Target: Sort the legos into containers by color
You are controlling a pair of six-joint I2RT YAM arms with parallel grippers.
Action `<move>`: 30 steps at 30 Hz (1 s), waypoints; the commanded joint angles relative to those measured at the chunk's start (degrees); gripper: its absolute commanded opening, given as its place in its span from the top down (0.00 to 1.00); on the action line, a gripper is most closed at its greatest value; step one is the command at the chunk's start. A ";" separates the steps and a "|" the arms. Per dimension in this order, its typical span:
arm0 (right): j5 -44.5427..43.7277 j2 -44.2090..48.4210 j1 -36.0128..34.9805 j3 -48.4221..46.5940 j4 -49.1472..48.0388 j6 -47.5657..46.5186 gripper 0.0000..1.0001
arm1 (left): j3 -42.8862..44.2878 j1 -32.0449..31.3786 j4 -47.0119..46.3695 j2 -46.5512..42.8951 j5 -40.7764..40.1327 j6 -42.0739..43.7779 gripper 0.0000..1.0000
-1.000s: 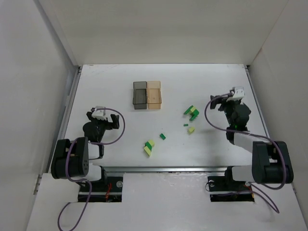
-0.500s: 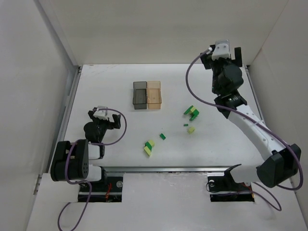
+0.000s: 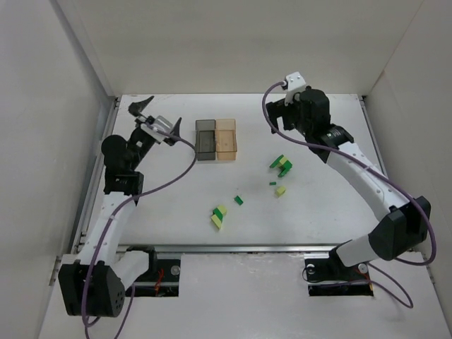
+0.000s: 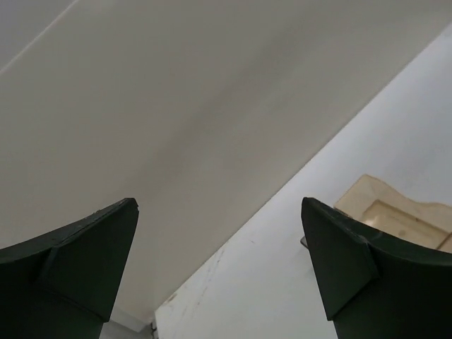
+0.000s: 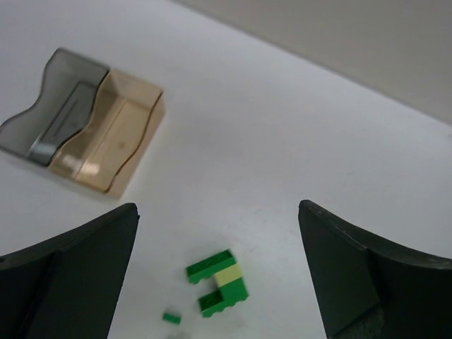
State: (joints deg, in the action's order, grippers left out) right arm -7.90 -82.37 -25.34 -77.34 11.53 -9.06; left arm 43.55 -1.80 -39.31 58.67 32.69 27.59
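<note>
Legos (image 3: pixel 219 215), green and pale yellow, lie loose on the white worktop (image 3: pixel 169 205), all on the near side of the containers (image 3: pixel 216 139). A green-and-yellow clump (image 3: pixel 281 164) sits near and to the right of the containers, with two small bricks just past it. A single green brick and a second clump lie farther off, toward the arms' bases. The right pincer (image 5: pixel 217 206) hangs wide open and empty above the worktop, to the right of the containers' amber half (image 5: pixel 113 138). From its wrist camera the first clump shows between the fingers. The left pincer (image 4: pixel 219 201), also spread wide and holding nothing, is raised to the left of the containers' grey half (image 3: pixel 205 139) and tilted toward the back wall (image 4: pixel 176 106). A second earlier both arms sat folded low by their bases, well away from the containers. Both have since lifted and reached out to flank them. The bricks and containers have not moved.
</note>
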 commanded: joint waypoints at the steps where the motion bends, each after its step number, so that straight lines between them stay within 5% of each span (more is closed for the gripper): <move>1: 13.61 -4.72 -0.15 -4.31 16.13 8.17 0.00 | 4.68 -6.00 21.86 1.53 -4.36 23.79 0.01; 6: 15.81 -4.91 -7.06 5.59 14.50 10.81 0.15 | 20.41 -7.86 46.55 7.23 -7.46 14.88 0.01; 11: 15.28 -8.23 -12.62 9.58 9.84 12.05 0.42 | 24.39 -7.86 54.68 13.04 -8.08 7.57 0.01; 15: 19.67 -12.37 -15.00 10.81 7.81 11.44 0.34 | 19.75 -7.86 54.88 12.88 -13.59 7.39 0.01; 21: 19.16 -14.22 -19.47 14.94 6.23 10.38 0.24 | 10.87 -7.86 46.00 3.40 -26.69 -4.11 0.01; 25: 17.13 -16.41 -21.06 16.08 3.60 11.08 0.24 | 7.79 -7.86 45.29 -0.57 -30.58 -7.64 0.01; 30: 12.85 -19.49 -22.91 15.03 2.27 12.31 0.37 | 5.24 -7.86 45.81 -3.03 -31.10 -8.26 0.01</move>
State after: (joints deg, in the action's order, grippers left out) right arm 8.84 -100.55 -47.51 -61.32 17.91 2.09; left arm 50.76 -9.41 8.69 57.17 4.03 22.20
